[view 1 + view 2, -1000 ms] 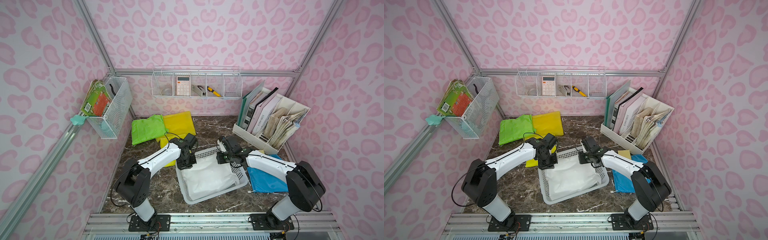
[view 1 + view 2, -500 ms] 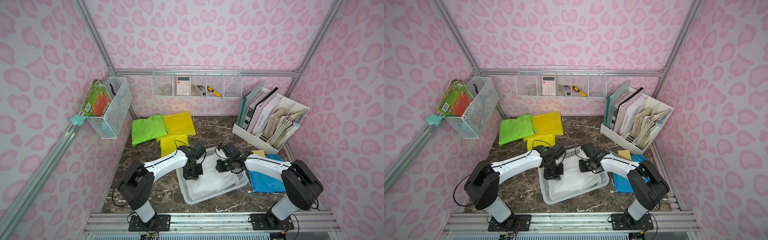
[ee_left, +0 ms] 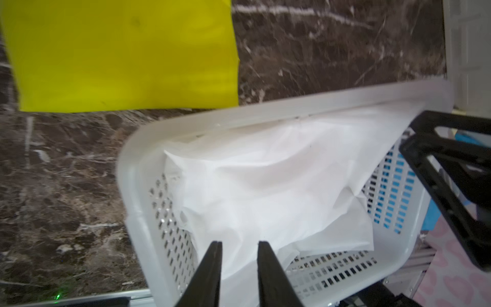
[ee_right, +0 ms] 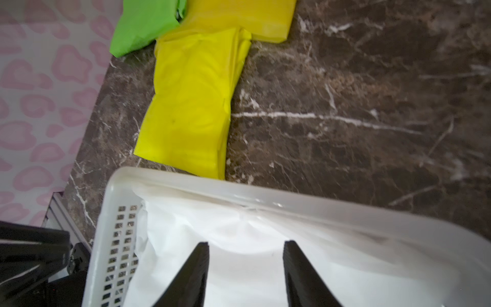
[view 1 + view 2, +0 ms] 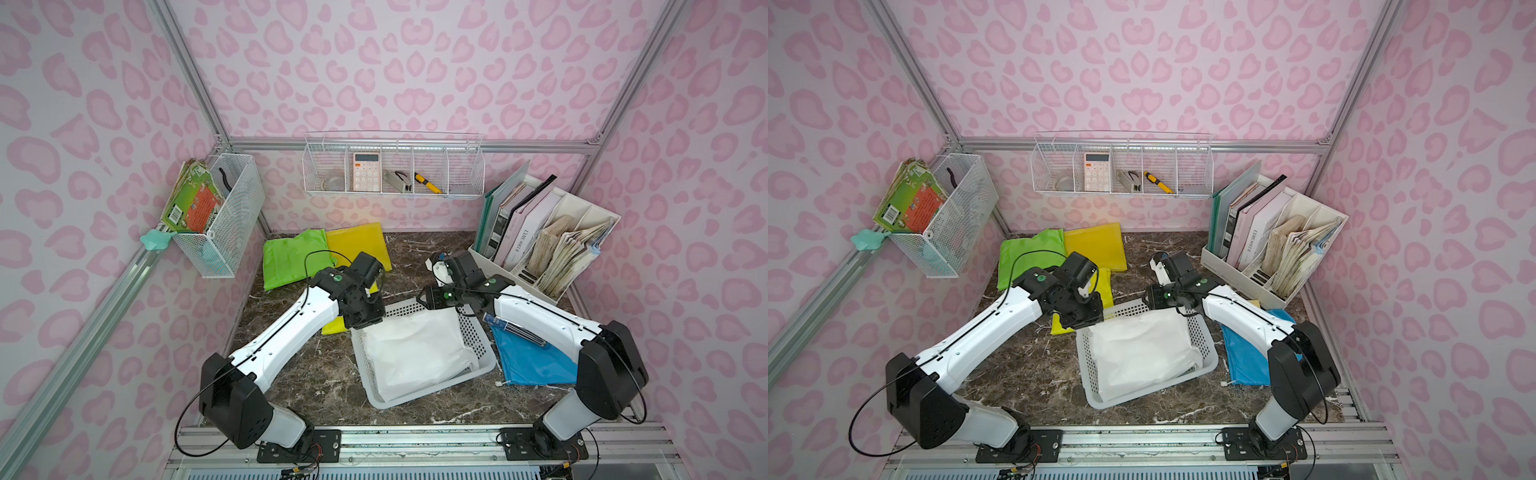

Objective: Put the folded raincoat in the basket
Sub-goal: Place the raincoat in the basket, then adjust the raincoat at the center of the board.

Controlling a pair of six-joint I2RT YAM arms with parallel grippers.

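The folded raincoat (image 5: pixel 415 353), white and a little crumpled, lies inside the basket (image 5: pixel 473 336), which sits on the dark marbled counter (image 5: pixel 299 374) in the lower middle of both top views, turned slightly askew. The coat fills most of the basket floor, and its far right corner rides up against the far wall near the rim. I hold my left hand (image 3: pixel 238 247) over the far left corner of the basket; its fingers stand a narrow gap apart with nothing between them, and the white cloth lies below them. My right hand (image 4: pixel 246 247) hangs over the far right corner with its fingers spread wider, also gripping nothing, with the coat below. In the top views both hands are tucked under my wrists, so only the wrist views show the gaps. Just beyond the basket's far left corner a lime-yellow coat (image 4: pixel 188 106) lies flat on the counter, partly hidden under my left arm in the top views. Farther back, in the middle left of the frame, a green coat (image 5: pixel 291 257) and a darker yellow coat (image 5: pixel 357 245) lie side by side and overlap a little. A blue coat (image 5: pixel 528 357) lies on the counter just right of the basket, under my right arm. A white file holder (image 5: pixel 540 232) with folders and papers stands at the right.
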